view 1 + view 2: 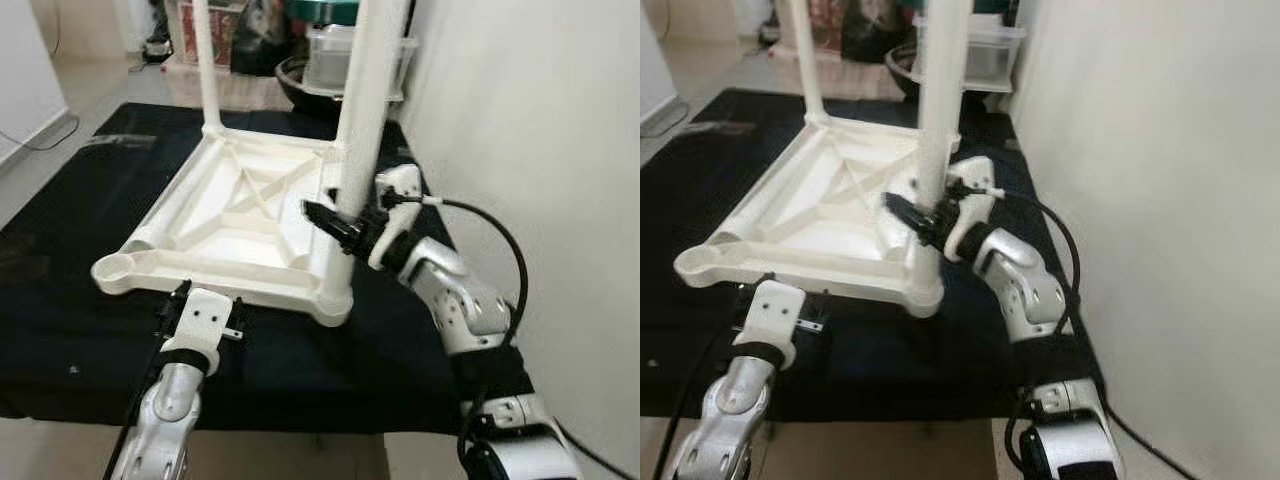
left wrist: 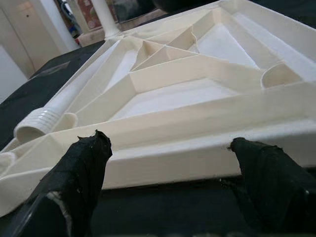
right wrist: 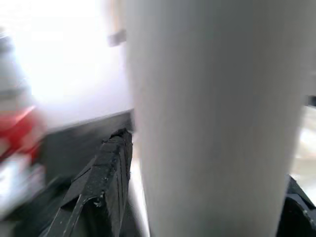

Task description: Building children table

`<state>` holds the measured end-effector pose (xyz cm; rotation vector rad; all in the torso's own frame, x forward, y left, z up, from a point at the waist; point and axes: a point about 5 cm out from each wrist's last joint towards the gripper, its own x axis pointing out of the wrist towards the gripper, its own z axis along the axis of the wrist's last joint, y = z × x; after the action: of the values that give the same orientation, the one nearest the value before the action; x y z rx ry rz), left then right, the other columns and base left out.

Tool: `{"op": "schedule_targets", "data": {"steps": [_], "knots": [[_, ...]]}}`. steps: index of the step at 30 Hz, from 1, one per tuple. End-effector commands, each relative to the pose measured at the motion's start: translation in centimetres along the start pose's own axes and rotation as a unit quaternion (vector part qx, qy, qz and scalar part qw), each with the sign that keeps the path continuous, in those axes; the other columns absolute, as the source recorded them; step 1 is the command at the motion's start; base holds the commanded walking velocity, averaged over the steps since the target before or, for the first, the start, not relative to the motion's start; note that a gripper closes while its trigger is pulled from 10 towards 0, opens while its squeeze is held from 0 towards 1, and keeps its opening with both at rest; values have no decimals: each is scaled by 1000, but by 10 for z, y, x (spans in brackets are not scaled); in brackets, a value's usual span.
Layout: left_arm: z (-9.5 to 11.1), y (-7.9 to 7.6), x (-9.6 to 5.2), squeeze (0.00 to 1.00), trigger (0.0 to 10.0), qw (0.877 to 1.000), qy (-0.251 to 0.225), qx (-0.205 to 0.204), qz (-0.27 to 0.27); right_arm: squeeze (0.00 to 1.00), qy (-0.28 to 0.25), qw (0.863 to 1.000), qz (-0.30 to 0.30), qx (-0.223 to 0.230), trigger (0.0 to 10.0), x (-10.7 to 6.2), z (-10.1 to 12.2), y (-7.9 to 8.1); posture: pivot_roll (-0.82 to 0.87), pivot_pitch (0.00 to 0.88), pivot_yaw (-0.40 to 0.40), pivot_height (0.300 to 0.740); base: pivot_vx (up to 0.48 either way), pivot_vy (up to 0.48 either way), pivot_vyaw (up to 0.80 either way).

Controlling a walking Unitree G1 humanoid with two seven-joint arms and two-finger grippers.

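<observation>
Right wrist view: right hand (image 1: pixel 345 222) clamps table leg (image 1: pixel 368 120); left wrist view: left hand (image 2: pixel 168 163) spread, facing tabletop (image 1: pixel 240 215) edge.

Tabletop (image 1: pixel 230 225): white plastic, laid upside down on black mat, ribbed underside shown.
Legs: near right leg (image 1: pixel 362 150) and far leg (image 1: pixel 206 65) are stood upright in corner sockets.

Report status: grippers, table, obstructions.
Right gripper shut on near leg. Left gripper open at tabletop edge. Tabletop upside down on mat. Wall close right.
</observation>
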<state>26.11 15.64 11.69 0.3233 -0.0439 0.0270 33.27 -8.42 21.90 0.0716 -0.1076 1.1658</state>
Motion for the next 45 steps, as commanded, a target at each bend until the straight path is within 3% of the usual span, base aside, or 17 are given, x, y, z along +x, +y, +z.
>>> {"op": "schedule_targets", "data": {"steps": [1, 2, 3, 8, 16, 17, 18, 23, 24, 26, 27, 32, 35, 37, 39, 43, 45], "knots": [[-5, -2, -1, 0, 10000, 1000, 9, -3, -1, 0, 22, 996, 87, -1, 10000, 8, -10, 17, 93, 0, -121, 740, 0, 0, 0], [-5, -2, -1, 0, 10000, 1000, 9, -3, -1, 0, 22, 996, 87, -1, 10000, 8, -10, 17, 93, 0, -121, 740, 0, 0, 0], [-5, -1, -2, 0, 10000, 1000, 9, -2, 0, 0, 26, 995, 97, 2, 0, 12, -14, 21, 94, 0, -123, 740, 0, 0, 0], [-6, 1, -4, 0, 10000, 1000, 10, 0, 5, 0, 73, 988, -133, 19, 0, 26, -42, -3, 93, 0, -117, 740, 0, 0, 0], [-6, -1, -4, 0, 10000, 1000, 11, -1, 0, 0, 132, 795, -584, 98, 0, -59, -88, -42, 81, 0, -101, 740, 0, 0, 0], [-6, -1, -4, 0, 10000, 1000, 11, -1, 0, 0, 132, 795, -584, 98, 0, -59, -88, -42, 81, 0, -101, 740, 0, 0, 0], [-7, -2, -5, 0, 10000, 1000, 13, -2, -2, 0, 111, 824, -545, 112, 10000, -55, -82, -27, 56, 0, -78, 740, 0, 0, 0], [-8, -3, -5, 0, 10000, 1000, 14, -3, -5, 0, 69, 879, -458, 113, 10000, -37, -67, -13, 48, 0, -72, 740, 0, 0, 0], [-8, -4, -5, 0, 10000, 1000, 14, -3, -8, 1000, 34, 910, -395, 119, 10000, -27, -56, -9, 48, 0, -72, 740, 0, 0, 0], [-6, -5, -3, 0, 10000, 1000, 12, -4, -10, 1000, -11, 950, -292, 113, 10000, -10, -34, -9, 56, 0, -73, 740, 0, 0, 0], [-6, -5, -2, 0, 10000, 1000, 11, -4, -9, 0, -24, 969, -222, 104, 10000, -3, -23, -8, 56, 0, -76, 740, 0, 0, 0], [-7, -2, 1, 0, 10000, 1000, 10, -3, -4, 0, -23, 996, -35, 73, 10000, 6, -10, -4, 75, 0, -93, 740, 0, 0, 0], [-7, -2, 1, 0, 10000, 1000, 10, -3, -4, 0, -20, 997, -17, 74, 9490, 6, -11, -2, 75, 0, -93, 740, 0, 0, 0], [-6, -2, 2, 0, 10000, 1000, 9, -2, -3, 0, 47, 997, -42, 47, 0, 12, -34, -4, 88, 0, -105, 740, 0, 0, 0], [-6, -2, 2, 0, 10000, 1000, 8, -1, -1, 0, 95, 986, -132, 38, 0, 13, -49, -16, 88, 0, -106, 740, 0, 0, 0], [-7, 0, 1, 0, 10000, 1000, 7, 1, 2, 0, 135, 845, -510, 90, 0, -28, -74, -59, 88, 0, -104, 740, 0, 0, 0], [-7, 0, 1, 0, 10000, 1000, 7, 1, 2, 0, 135, 845, -510, 90, 0, -28, -74, -59, 88, 0, -104, 740, 0, 0, 0]]}}
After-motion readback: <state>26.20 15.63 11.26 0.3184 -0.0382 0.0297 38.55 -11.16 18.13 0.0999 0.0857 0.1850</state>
